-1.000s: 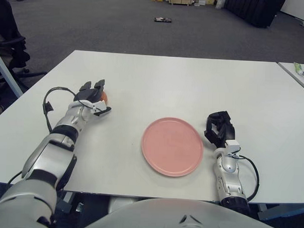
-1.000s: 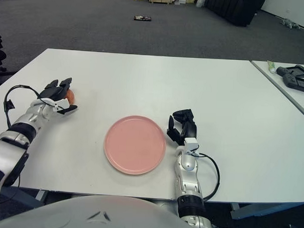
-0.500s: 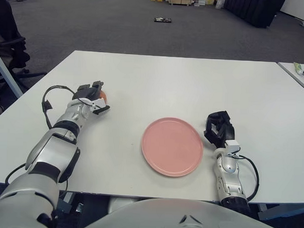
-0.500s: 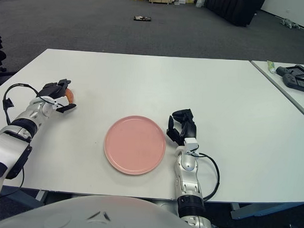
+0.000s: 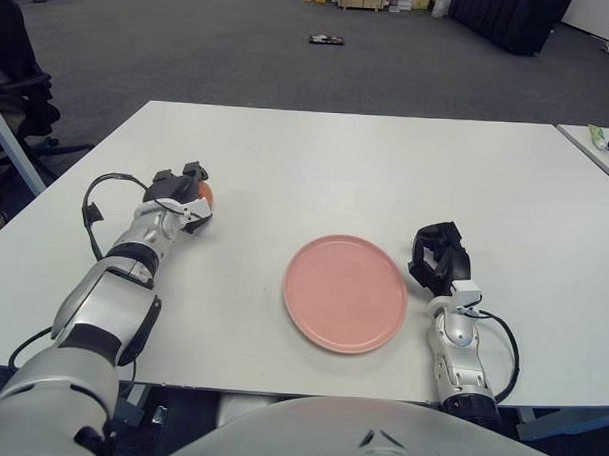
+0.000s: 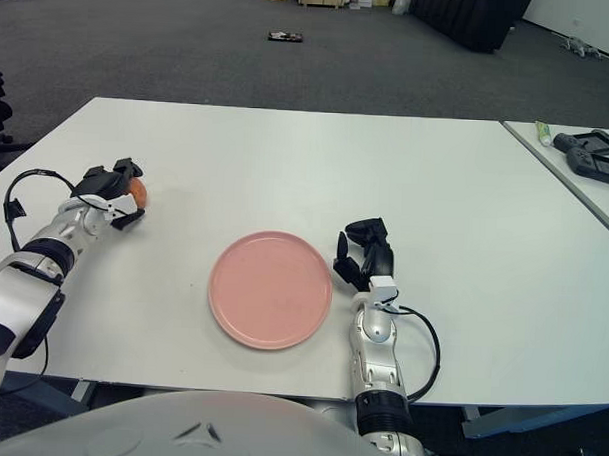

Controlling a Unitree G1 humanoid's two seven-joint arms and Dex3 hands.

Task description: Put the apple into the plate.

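An orange-red apple (image 5: 207,195) sits on the white table at the left, well apart from the empty pink plate (image 5: 345,292) in the near middle. My left hand (image 5: 185,191) is on the apple, its dark fingers curled over the top and near side, so only the apple's right part shows. The apple still looks to be touching the tabletop. My right hand (image 5: 439,258) shows just right of the plate, with relaxed fingers that hold nothing.
A second table at the far right carries a black controller (image 6: 592,156) and a small tube (image 6: 544,133). An office chair (image 5: 19,88) stands off the table's left edge. The near table edge runs just below both forearms.
The left hand's fingers, raised and spread a second ago, have folded down around the apple. The right hand and the plate have not moved.
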